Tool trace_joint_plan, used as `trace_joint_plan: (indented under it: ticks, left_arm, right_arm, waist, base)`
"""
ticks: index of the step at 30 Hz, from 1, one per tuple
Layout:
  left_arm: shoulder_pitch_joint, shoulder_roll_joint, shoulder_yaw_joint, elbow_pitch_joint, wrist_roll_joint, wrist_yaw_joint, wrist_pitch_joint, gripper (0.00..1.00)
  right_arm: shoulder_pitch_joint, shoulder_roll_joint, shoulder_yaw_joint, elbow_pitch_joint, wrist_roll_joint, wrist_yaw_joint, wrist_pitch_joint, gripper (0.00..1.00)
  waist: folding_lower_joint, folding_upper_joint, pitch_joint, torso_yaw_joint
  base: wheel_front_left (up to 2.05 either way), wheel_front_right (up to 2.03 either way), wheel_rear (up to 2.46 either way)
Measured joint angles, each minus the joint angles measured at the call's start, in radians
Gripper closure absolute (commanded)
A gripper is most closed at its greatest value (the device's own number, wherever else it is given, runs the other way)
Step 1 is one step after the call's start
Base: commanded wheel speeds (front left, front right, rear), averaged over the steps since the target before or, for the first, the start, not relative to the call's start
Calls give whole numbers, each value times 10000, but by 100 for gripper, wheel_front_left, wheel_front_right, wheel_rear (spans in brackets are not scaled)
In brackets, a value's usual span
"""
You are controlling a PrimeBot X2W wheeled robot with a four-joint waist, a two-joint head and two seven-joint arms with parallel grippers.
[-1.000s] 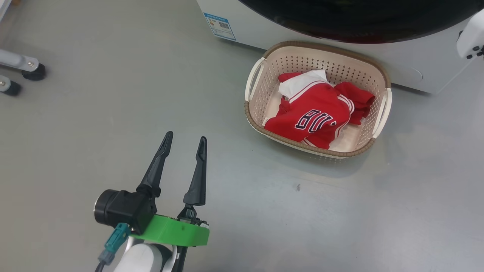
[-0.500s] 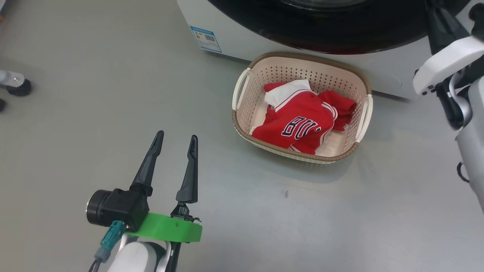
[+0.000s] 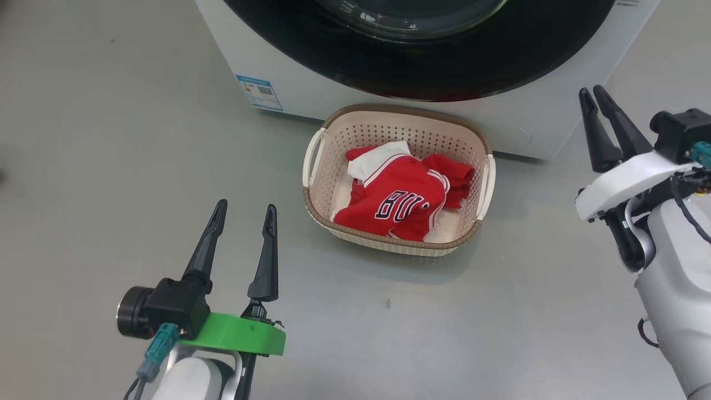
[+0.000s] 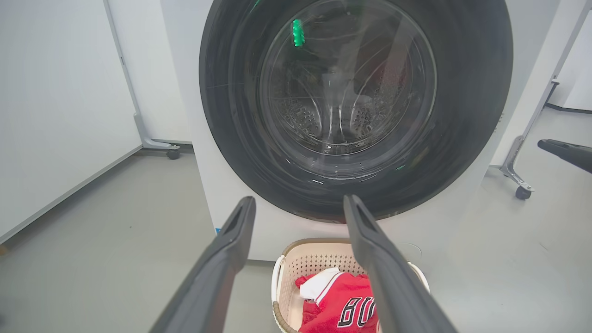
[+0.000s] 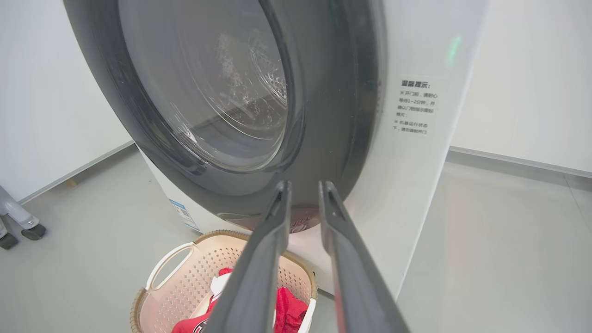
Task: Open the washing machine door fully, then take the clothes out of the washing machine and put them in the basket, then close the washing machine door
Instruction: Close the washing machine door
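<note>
The washing machine (image 3: 289,78) stands at the top of the head view, and its door (image 3: 333,61), black-rimmed with a glass centre, lies shut against the white front. Before it sits the cream basket (image 3: 400,108) with red clothes (image 3: 400,200) inside. My left gripper (image 3: 246,205) hangs open and empty at the lower left, well short of the basket. My right gripper (image 3: 590,90) is at the right, beside the machine's corner, its fingers slightly parted with nothing between them. The wrist views show the door (image 4: 222,115) (image 5: 333,115), the basket (image 4: 282,277) (image 5: 157,282), and the grippers (image 4: 298,200) (image 5: 304,184).
A blue label sticker (image 3: 258,91) marks the machine's lower left front. Wheeled stand legs (image 4: 522,192) (image 5: 27,229) stand on either side of the machine. Grey floor spreads around the basket, and white wall panels flank the machine.
The head camera has shifted, so the basket and machine sit lower and further left. My right arm has come into view and its fingers have parted slightly. The left gripper stays open.
</note>
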Motion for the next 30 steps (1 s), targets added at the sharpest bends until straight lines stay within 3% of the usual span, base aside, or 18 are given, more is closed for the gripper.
trace_joint_plan:
  ticks: [12, 30]
  left_arm:
    - [129, 295, 67, 408, 69, 0, 0, 0]
    - [772, 426, 148, 696, 40, -2, 0, 0]
  right_arm:
    - [1115, 163, -332, -370, 54, -148, -13, 0]
    - [3620, 650, -1373, -2069, 82, -1018, -88, 0]
  waist:
    - [0, 0, -689, -975]
    - [0, 0, -1781, -2005]
  base:
    - [0, 0, 0]
    - [0, 0, 0]
